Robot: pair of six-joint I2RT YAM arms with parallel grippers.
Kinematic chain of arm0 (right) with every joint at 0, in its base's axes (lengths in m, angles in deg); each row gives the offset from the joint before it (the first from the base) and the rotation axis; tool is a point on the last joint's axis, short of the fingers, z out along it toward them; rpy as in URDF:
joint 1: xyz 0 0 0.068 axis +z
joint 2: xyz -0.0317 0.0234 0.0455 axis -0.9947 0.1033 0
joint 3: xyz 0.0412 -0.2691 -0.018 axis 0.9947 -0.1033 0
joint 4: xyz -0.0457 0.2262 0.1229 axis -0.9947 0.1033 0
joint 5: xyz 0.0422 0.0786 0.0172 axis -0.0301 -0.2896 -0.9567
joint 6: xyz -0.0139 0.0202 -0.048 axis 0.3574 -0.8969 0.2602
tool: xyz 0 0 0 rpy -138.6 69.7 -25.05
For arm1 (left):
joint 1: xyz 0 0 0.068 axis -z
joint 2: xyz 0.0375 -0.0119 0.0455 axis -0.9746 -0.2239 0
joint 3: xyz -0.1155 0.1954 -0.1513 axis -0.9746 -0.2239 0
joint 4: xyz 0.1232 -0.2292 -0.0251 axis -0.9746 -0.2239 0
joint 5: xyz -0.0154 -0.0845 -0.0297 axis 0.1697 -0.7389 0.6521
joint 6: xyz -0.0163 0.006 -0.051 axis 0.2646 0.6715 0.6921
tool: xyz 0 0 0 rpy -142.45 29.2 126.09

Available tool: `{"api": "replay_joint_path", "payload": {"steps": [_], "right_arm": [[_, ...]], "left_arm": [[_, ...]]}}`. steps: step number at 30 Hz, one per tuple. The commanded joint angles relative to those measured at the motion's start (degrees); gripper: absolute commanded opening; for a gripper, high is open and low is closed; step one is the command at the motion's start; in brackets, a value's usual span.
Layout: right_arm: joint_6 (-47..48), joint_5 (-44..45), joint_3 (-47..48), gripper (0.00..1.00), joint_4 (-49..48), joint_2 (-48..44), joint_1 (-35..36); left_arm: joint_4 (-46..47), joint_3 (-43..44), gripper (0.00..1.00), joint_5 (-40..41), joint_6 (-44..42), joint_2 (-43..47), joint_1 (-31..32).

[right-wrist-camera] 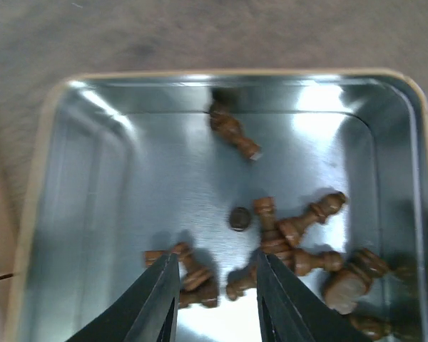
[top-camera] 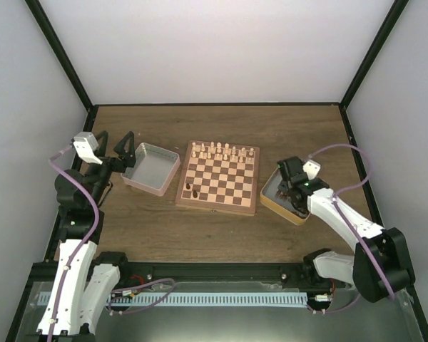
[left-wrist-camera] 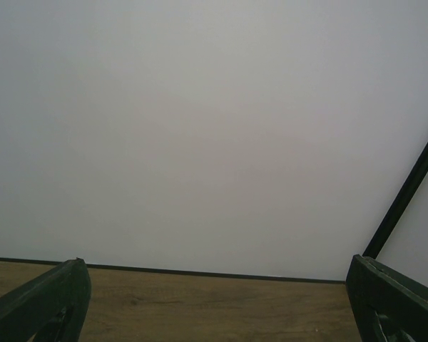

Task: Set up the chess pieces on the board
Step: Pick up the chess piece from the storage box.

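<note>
Right of the board [top-camera: 228,182], the right gripper [right-wrist-camera: 215,285] is half-spread in a tin [right-wrist-camera: 64,185] above chess pieces [right-wrist-camera: 299,224], pinching nothing; left of the board, the left gripper [top-camera: 118,140] is spread wide.

No legible text, none on the board [top-camera: 221,182], none on the tin [right-wrist-camera: 128,178]

A robotics lab cell: white panels [top-camera: 221,50] in black framing [top-camera: 58,46] enclose a wooden counter [top-camera: 200,228]; left arm [top-camera: 73,199] and right arm [top-camera: 342,214] bolted at its edge.
</note>
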Motion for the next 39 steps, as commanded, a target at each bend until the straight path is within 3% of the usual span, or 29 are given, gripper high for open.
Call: {"api": "replay_joint_path", "payload": {"steps": [1, 5, 10, 17, 28, 32, 39], "right_arm": [[0.46, -5.85, -3.36, 0.32, -3.41, -0.07, -7.06], [4.43, -11.93, -5.15, 0.36, -8.79, 1.45, -11.65], [5.37, -10.69, -3.97, 0.36, -8.60, 5.39, -13.57], [8.83, -11.43, -2.84, 0.26, -11.49, 10.00, -14.01], [10.90, -9.76, -1.04, 0.21, -11.76, 14.70, -14.04], [11.98, -8.64, -0.74, 0.12, -11.60, 14.38, -13.97], [13.65, -8.77, 1.75, 0.09, -8.52, 10.47, -13.76]], "left_arm": [[0.79, -0.70, 1.00, -0.58, -0.05, 0.91, -0.42], [0.83, -0.76, 1.00, -0.46, 0.07, 0.84, -0.41], [1.14, -0.97, 1.00, -0.84, 0.23, 0.77, -0.42], [1.11, -0.98, 1.00, -0.66, 0.21, 0.92, -0.42], [1.05, -0.99, 1.00, -0.51, 0.21, 0.97, -0.42], [1.14, -0.93, 1.00, -0.53, 0.30, 0.96, -0.41], [1.11, -0.99, 1.00, -0.57, 0.38, 0.96, -0.42]]}}
